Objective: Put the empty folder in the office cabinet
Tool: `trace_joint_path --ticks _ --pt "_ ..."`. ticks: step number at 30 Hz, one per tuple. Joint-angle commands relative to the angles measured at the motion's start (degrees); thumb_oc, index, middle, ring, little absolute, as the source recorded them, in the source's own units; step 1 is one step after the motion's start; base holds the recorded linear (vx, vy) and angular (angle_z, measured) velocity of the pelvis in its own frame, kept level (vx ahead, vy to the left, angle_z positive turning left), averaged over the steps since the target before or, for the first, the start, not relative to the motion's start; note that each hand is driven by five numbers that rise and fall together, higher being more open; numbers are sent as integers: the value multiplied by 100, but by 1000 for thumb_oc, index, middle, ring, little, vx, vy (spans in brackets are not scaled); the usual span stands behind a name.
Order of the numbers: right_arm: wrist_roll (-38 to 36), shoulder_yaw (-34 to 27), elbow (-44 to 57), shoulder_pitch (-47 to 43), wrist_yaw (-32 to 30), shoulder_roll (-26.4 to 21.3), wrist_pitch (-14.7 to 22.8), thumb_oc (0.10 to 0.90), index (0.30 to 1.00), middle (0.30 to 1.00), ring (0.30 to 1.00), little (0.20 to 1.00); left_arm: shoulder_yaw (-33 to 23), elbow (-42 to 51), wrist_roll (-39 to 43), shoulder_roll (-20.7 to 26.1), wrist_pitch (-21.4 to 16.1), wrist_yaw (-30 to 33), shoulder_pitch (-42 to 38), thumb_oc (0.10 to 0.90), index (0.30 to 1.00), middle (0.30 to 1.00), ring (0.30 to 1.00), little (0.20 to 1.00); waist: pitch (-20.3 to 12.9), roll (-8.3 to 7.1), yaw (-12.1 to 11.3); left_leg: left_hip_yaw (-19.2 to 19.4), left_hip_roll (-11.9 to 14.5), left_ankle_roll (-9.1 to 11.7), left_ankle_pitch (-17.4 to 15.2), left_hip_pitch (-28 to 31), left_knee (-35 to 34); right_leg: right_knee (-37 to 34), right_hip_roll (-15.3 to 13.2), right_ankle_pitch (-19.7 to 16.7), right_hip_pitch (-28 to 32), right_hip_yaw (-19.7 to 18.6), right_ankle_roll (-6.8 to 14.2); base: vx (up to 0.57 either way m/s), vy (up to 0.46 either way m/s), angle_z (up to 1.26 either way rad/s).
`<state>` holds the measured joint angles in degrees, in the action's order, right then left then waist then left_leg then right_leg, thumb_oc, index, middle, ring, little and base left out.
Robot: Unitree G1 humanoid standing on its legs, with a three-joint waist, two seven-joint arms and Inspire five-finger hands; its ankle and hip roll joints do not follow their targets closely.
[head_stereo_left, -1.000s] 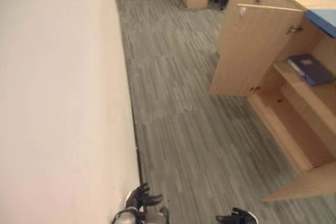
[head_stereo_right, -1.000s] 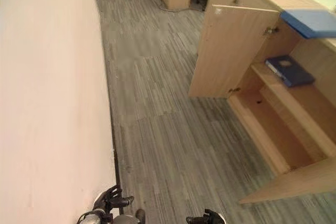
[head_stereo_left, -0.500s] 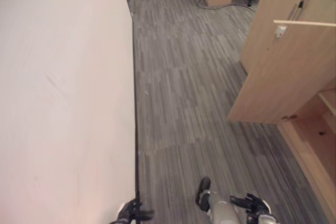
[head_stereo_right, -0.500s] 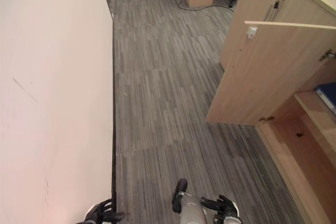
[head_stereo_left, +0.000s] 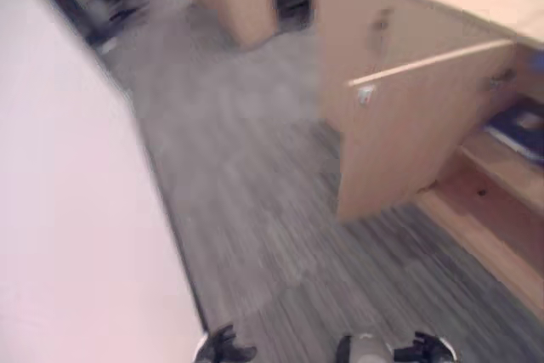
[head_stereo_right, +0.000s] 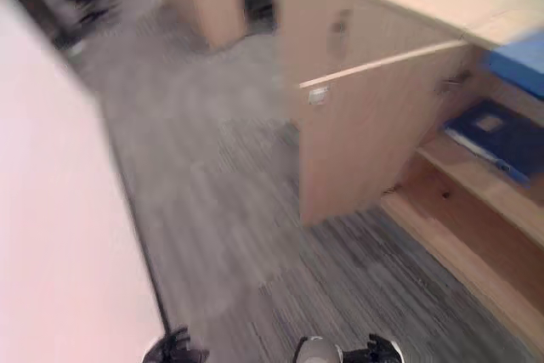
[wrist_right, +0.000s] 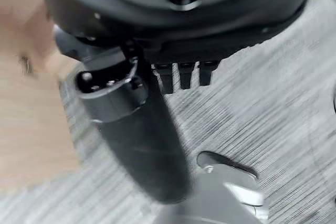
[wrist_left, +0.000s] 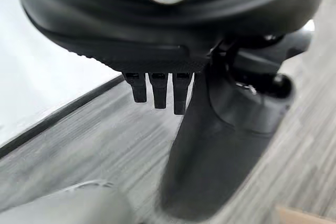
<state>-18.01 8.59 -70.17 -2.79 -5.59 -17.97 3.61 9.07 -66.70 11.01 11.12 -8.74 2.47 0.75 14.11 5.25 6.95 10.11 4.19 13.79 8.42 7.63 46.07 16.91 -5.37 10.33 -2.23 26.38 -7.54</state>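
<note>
The office cabinet [head_stereo_right: 476, 235] stands at the right of the frame with two doors [head_stereo_right: 374, 125] swung open, so that step looks done. Inside, one dark blue folder [head_stereo_right: 489, 138] lies flat on the upper shelf [head_stereo_right: 476, 189], and a second, lighter blue folder [head_stereo_right: 518, 61] rests on the cabinet's top surface at the far right edge. Which of these is the empty one I cannot tell; if it is the lighter one on top, it has yet to be picked up and shelved, so the task seems at an early stage, with the approach to the cabinet left to make.

Neither hand carries anything. The left hand [head_stereo_left: 223, 349] hangs at the lower left of the frame beside the pale wall [head_stereo_left: 68, 235], fingers straight and relaxed in its wrist view. The right hand [head_stereo_left: 429, 348] sits at the bottom edge, lower centre-right, over the grey floor [head_stereo_left: 255, 184], fingers likewise loose and empty.

Count: two folders, two open doors, two hands.
</note>
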Motion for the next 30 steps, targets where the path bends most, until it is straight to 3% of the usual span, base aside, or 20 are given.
trace_joint_path --ticks 1,3,5,6,7,8,11,12,13,16,19,25,30 --pt "61 -138 53 -222 -48 -261 196 800 900 900 900 900 344 734 134 218 -298 193 -118 800 900 900 900 900 111 -257 -260 -394 309 -148 -32 80 -460 -1362 -356 -931 316 -415 863 283 -122 -93" --pt "-51 -141 112 -263 -26 -265 213 800 900 900 900 900 436 819 117 209 -323 158 -125 800 900 900 900 900 109 -318 -271 -281 441 -224 -70 -355 -429 -1469 -325 -832 556 -641 891 234 -35 -78" --pt "-70 -127 151 -250 -18 -265 213 800 900 900 900 900 468 808 102 198 -318 155 -125 800 900 900 900 900 145 -278 -321 -183 563 -233 -133 -471 -494 -1520 -226 -780 694 -789 900 232 42 -77" --pt "-70 -83 220 -225 -4 -234 225 800 900 900 900 900 499 778 65 173 -319 163 -121 800 900 900 900 900 182 -228 -367 -158 701 -298 -139 -656 -1136 -1599 -133 -734 936 -1089 979 396 145 -134" --pt "-40 -44 208 -199 -14 -209 223 800 900 900 900 900 496 686 67 134 -324 201 -129 800 900 900 900 900 230 -108 -413 -346 652 -355 -220 -700 -1957 -1657 3 -660 1117 -1440 1047 394 144 -118" --pt "-40 -45 209 -200 -14 -209 222 800 900 900 900 900 496 685 66 134 -325 202 -132 800 900 900 900 900 225 -120 -420 -333 637 -360 -195 -693 -1989 -1661 -11 -670 1107 -1446 1049 292 139 -95" --pt "-17 29 299 -145 -33 -183 240 800 900 900 900 900 560 606 97 63 -374 256 -151 800 900 900 900 900 241 32 -456 -925 361 -421 -305 -669 -3232 -1723 140 -560 1275 -2012 1115 246 110 -96" --pt "52 89 320 -130 -45 -169 240 800 900 900 900 900 567 589 117 30 -406 287 -130 800 900 900 900 900 236 82 -487 -1366 124 -479 -443 -683 -3631 -1722 237 -524 1297 -2367 1124 220 69 -98" --pt "52 89 322 -127 -46 -169 240 800 900 900 900 900 568 588 117 30 -408 287 -129 800 900 900 900 900 246 78 -495 -1354 121 -482 -454 -663 -3631 -1716 232 -511 1310 -2377 1126 194 54 -109" --pt "216 185 315 -103 -40 -144 218 800 900 900 900 900 516 470 150 21 -423 325 -30 800 900 900 900 900 230 76 -660 -2046 -265 -549 -585 -813 -3945 -1585 388 -453 1234 -2949 1116 159 19 -134" --pt "353 257 308 -90 -46 -150 210 800 900 900 900 900 474 331 101 54 -423 339 -16 800 900 900 900 900 233 42 -706 -2307 -441 -597 -655 -831 -3985 -1446 539 -415 1152 -3325 1123 106 10 -143" --pt "253 245 269 -36 -36 -79 221 800 900 900 900 900 454 247 61 110 -443 395 -137 800 900 900 900 900 71 -96 -558 -2185 -464 -754 -901 -397 -4248 -1581 543 -577 1066 -3834 1259 49 46 -54" --pt "253 269 191 -7 -11 -1 208 800 900 900 900 900 447 227 30 148 -443 395 -186 800 900 900 900 900 -56 -170 -563 -1956 -427 -925 -961 -192 -4498 -1707 468 -657 1081 -3985 1364 43 66 -36"
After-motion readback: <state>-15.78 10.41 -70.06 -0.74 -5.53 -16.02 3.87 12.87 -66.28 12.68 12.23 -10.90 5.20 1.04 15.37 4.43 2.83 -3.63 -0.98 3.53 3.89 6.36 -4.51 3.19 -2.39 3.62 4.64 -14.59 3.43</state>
